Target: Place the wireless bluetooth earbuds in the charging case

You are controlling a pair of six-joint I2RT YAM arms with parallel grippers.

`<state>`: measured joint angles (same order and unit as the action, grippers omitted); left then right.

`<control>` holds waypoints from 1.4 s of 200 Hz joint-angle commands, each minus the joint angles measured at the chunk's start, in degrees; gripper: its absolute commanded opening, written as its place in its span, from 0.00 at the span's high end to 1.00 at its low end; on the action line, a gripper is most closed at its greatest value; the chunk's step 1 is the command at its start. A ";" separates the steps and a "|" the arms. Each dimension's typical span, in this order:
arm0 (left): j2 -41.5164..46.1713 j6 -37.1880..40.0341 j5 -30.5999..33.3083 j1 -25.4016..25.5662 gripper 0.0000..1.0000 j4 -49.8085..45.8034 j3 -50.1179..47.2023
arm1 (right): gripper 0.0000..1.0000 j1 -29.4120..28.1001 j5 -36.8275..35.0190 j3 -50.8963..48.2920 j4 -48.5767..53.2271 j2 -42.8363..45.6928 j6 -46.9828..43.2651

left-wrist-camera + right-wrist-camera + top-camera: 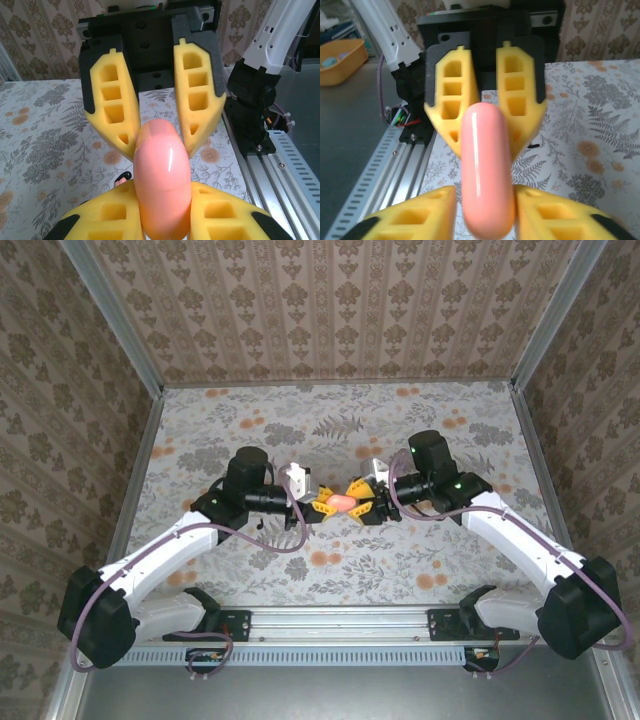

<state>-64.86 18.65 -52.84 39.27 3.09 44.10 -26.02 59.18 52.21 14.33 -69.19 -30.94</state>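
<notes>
The charging case (341,502), a small salmon-pink pebble of glossy plastic with rounded ends, hangs above the middle of the table, caught between the two arms, whose tips meet over it. It lies roughly level, its long axis running from one arm to the other, and it reads as one smooth closed shape. The left gripper (322,506), a black body with two yellow foam-like latticed fingers (102,220), is closed on the case's left end, one finger pressed against each flank in the left wrist view. The right gripper (362,503), built the same way, comes in from the opposite side; its yellow fingers (415,217) sit on both sides of the case's other end, still closing and not yet clamped on it. Seen from each wrist, the opposite gripper's fingers converge on the far tip of the case. Below lies the table (250,430), covered in a pale cloth printed with grey leaves and orange flowers. A small black curved piece (123,177) rests on that cloth just beside the left finger; what it is cannot be told. A ribbed aluminium rail (340,620) runs along the near edge, and an orange-yellow bowl (340,57) sits off the table.
</notes>
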 commanded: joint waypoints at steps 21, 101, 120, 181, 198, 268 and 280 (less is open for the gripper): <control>1.75 -0.96 -1.48 -0.59 0.70 1.31 -0.41 | 0.90 -0.50 -0.18 2.50 1.54 0.62 -1.80; 1.38 0.73 -1.81 -0.12 0.54 -1.75 0.35 | 0.89 -5.08 -10.05 5.80 8.45 1.43 -9.93; 1.40 1.45 -1.75 -0.03 0.56 -2.80 0.56 | 0.89 -5.18 -9.81 5.80 7.98 1.52 -9.80; 1.41 2.88 -1.69 0.35 0.73 -4.29 0.82 | 0.88 -5.09 -10.04 5.65 7.69 1.95 -9.80; 1.40 3.13 -1.59 0.38 0.78 -4.87 0.90 | 0.87 -5.09 -9.96 5.62 7.21 1.95 -9.32; 1.75 3.12 -1.52 0.54 0.83 -4.91 0.83 | 0.60 -3.76 -13.74 5.18 2.33 2.22 -3.75; 1.84 2.90 -1.44 0.61 0.83 -4.90 0.89 | 0.59 -3.11 -13.74 5.60 2.42 2.08 -3.53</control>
<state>-64.20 20.80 -52.62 39.38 -0.60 44.05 -30.81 47.72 56.45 19.40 -68.20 -35.94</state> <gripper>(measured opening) 0.214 0.404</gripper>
